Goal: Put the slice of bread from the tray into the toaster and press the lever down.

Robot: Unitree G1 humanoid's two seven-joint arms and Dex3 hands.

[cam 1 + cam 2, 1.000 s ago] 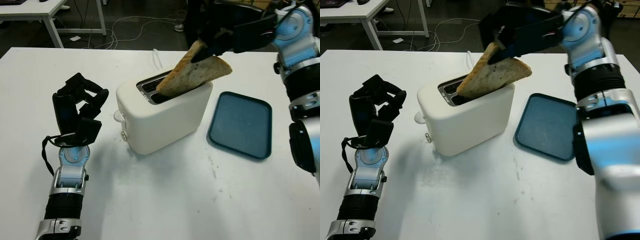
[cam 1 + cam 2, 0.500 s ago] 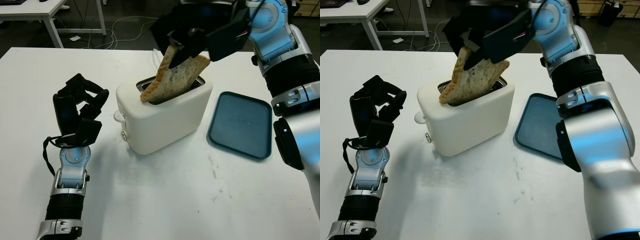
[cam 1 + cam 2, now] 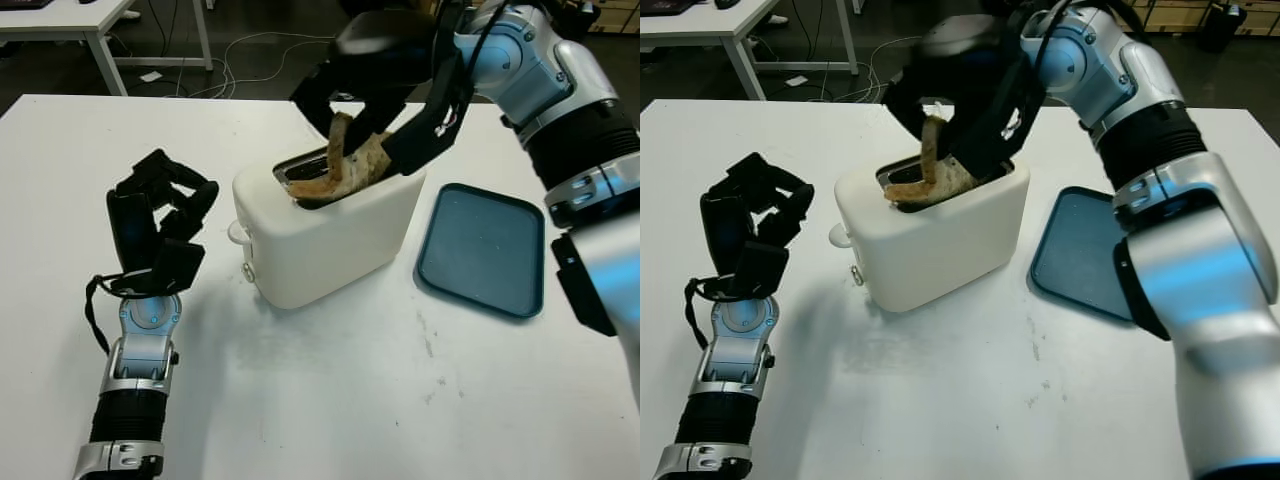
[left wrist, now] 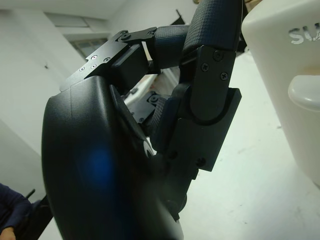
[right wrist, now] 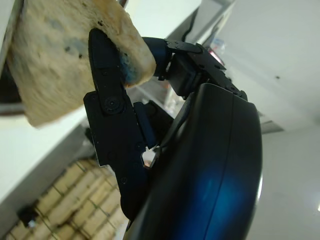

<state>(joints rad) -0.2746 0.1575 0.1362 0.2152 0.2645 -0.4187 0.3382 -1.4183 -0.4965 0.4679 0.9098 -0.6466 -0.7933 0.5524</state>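
While the right hand (image 3: pixel 385 95) grips the slice of bread (image 3: pixel 345 168) from above, the slice stands partly sunk in a top slot of the white toaster (image 3: pixel 325 235), its upper edge still above the rim. Beside the toaster on the white table (image 3: pixel 330 400) lies the blue tray (image 3: pixel 482 250). On the toaster's other side the left hand (image 3: pixel 158 225) is raised with fingers curled, holding nothing.

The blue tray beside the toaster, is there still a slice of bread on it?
No, the blue tray is bare; the slice of bread sits partly in the toaster, held by the right hand.
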